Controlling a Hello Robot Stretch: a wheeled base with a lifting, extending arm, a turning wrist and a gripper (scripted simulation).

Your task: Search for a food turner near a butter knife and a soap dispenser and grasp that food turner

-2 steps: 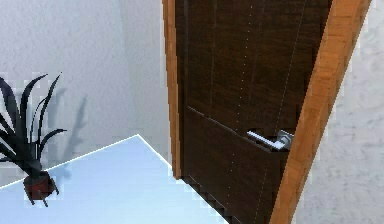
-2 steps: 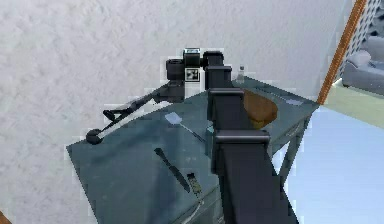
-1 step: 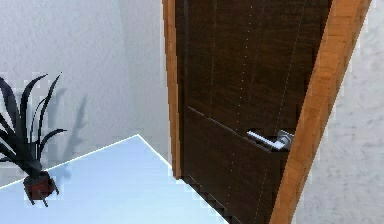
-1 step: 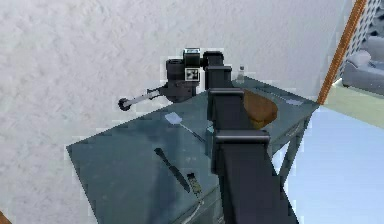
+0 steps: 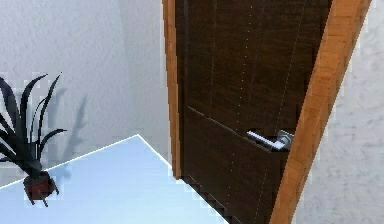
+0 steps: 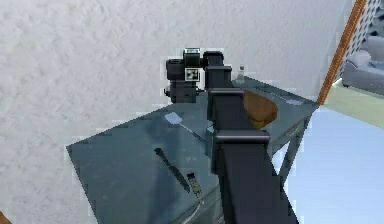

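Note:
A grey-blue table (image 6: 115,165) stands against the white wall in the arm side view. On its near part lies a long dark utensil (image 6: 176,170), thin at one end and wider at the other; I cannot tell if it is the food turner or the butter knife. A small pale bottle (image 6: 240,73), perhaps the soap dispenser, stands at the table's far right. The dark arm (image 6: 240,150) reaches out over the table. Its gripper (image 6: 181,95) sits at the table's far edge by the wall, and I cannot tell whether it holds anything.
A brown rounded object (image 6: 260,105) and flat grey items (image 6: 290,98) lie on the table's right part. An orange door frame (image 6: 345,50) stands at the right. In the forward view, a dark wooden door (image 5: 240,90) with a silver handle (image 5: 270,139) stands close ahead, and a potted plant (image 5: 30,140) sits at the left.

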